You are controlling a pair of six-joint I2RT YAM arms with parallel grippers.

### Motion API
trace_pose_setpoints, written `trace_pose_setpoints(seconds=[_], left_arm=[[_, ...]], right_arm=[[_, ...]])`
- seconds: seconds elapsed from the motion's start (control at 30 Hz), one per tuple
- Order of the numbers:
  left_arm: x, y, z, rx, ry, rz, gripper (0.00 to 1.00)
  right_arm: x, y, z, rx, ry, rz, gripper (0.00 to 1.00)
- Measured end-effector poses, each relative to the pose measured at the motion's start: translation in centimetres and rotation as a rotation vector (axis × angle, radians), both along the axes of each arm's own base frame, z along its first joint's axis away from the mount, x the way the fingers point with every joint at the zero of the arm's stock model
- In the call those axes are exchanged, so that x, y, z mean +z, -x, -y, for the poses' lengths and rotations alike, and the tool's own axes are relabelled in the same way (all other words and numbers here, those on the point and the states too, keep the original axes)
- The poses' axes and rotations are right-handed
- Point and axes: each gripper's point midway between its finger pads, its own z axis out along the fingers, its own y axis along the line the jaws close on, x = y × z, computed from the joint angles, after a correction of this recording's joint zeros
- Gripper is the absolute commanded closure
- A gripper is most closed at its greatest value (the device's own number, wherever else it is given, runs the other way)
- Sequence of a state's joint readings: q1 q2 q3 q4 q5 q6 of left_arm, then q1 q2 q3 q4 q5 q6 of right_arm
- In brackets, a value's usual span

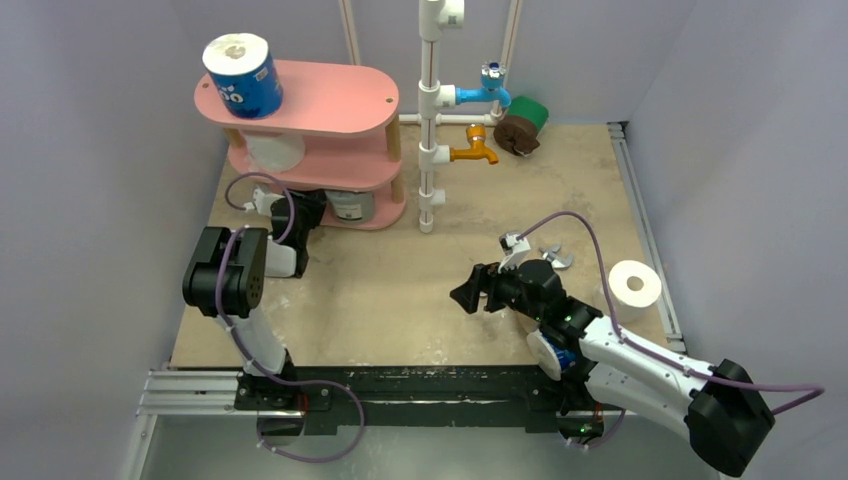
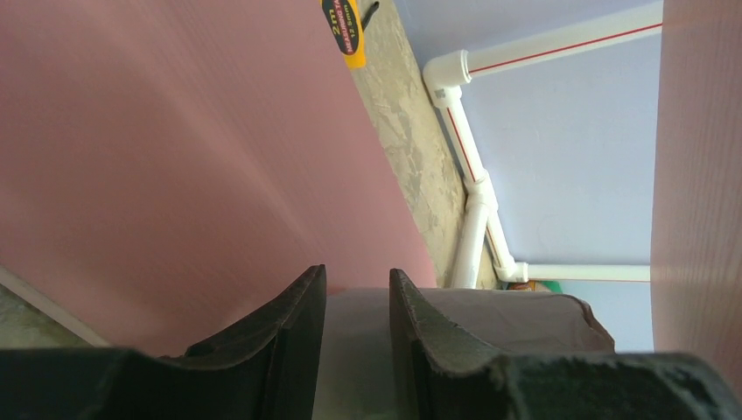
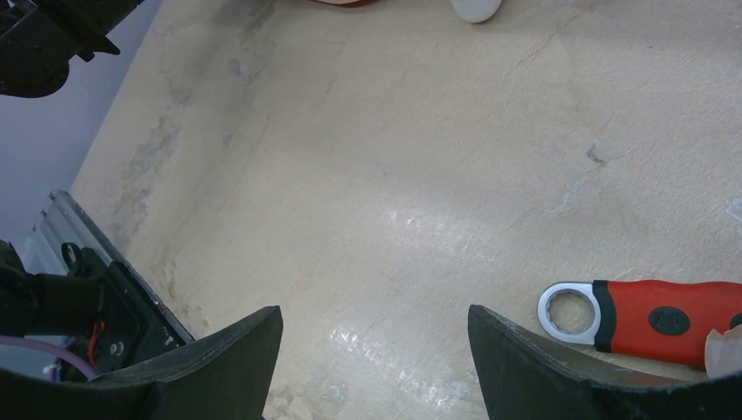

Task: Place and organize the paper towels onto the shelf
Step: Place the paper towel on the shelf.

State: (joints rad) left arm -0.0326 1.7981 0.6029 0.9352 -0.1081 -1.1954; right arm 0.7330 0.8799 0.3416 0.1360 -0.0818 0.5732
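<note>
The pink shelf (image 1: pixel 325 100) stands at the back left. A blue printed roll (image 1: pixel 243 75) sits on its top board, a white roll (image 1: pixel 272 150) on the middle board. A grey roll (image 1: pixel 350 205) lies on the bottom board. My left gripper (image 1: pixel 308 212) reaches in beside it. In the left wrist view the left gripper (image 2: pixel 357 276) has its jaws partly open, with the grey roll (image 2: pixel 525 315) just beyond them between pink boards (image 2: pixel 175 131). My right gripper (image 1: pixel 465 293) hangs open and empty over bare table (image 3: pixel 374 311). A white roll (image 1: pixel 635 285) stands at the right; green (image 1: pixel 532 112) and brown (image 1: pixel 515 133) rolls lie at the back.
A white pipe frame (image 1: pixel 430 120) with blue and orange taps stands right of the shelf. A red-handled wrench (image 3: pixel 656 315) lies by the right gripper. A yellow tape measure (image 2: pixel 348 31) lies behind the shelf. The metal rail (image 1: pixel 400 385) runs along the near edge.
</note>
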Motion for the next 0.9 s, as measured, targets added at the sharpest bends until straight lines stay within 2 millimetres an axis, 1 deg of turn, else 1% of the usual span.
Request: trace_pose_setpoints(seconds=[0.33,0.67,0.9], left_arm=[[0.0,-0.1,0.8,-0.028,0.009,0.013,0.68],[-0.4,0.0,2.8,-0.065,0.021,0.010,0.69],[-0.5,0.1,3.4,-0.075,0.019,0.009,0.69]], right_arm=[[-0.4,0.0,0.0,0.000,0.010,-0.011,0.22],[-0.3,-0.1,-0.1,0.000,0.007,-0.007,0.22],[-0.3,-0.1,-0.1,0.000,0.007,-0.007,0.22]])
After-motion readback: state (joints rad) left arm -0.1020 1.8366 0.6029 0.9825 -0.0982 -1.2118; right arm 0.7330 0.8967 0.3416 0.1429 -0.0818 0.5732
